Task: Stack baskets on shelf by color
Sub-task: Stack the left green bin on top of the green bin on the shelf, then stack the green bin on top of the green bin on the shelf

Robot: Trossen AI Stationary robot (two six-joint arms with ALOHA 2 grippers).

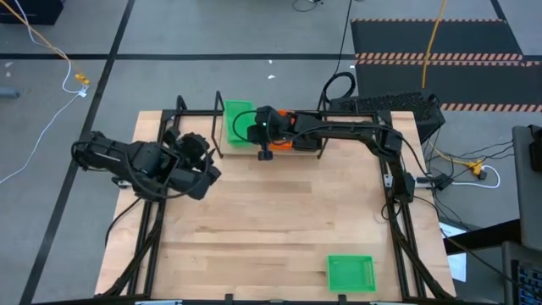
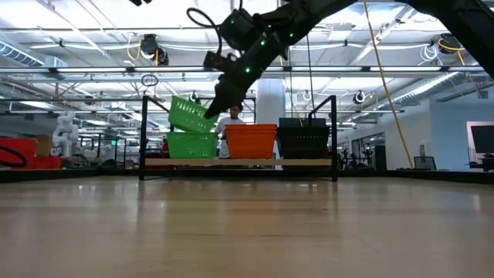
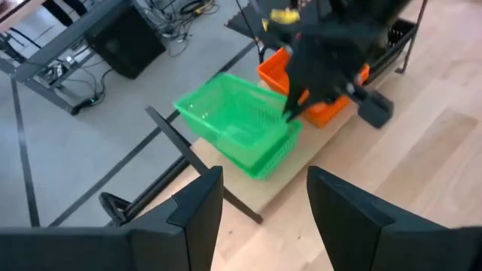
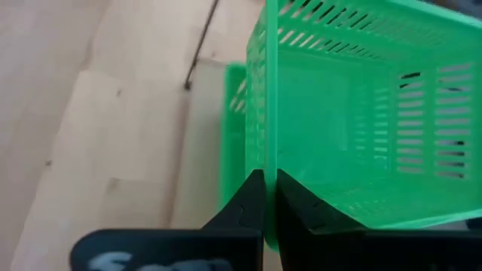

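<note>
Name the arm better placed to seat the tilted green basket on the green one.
Right. The right gripper already pinches the tilted green basket's wall just above the green basket on the shelf; the left gripper is open, off to the side.

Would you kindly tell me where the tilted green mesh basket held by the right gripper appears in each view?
High: green plastic mesh basket, top centre.
Low: tilted, left of centre.
Left wrist: centre.
Right wrist: fills the right side.
Shared landmark: the green basket on the shelf directly beneath it.
</note>
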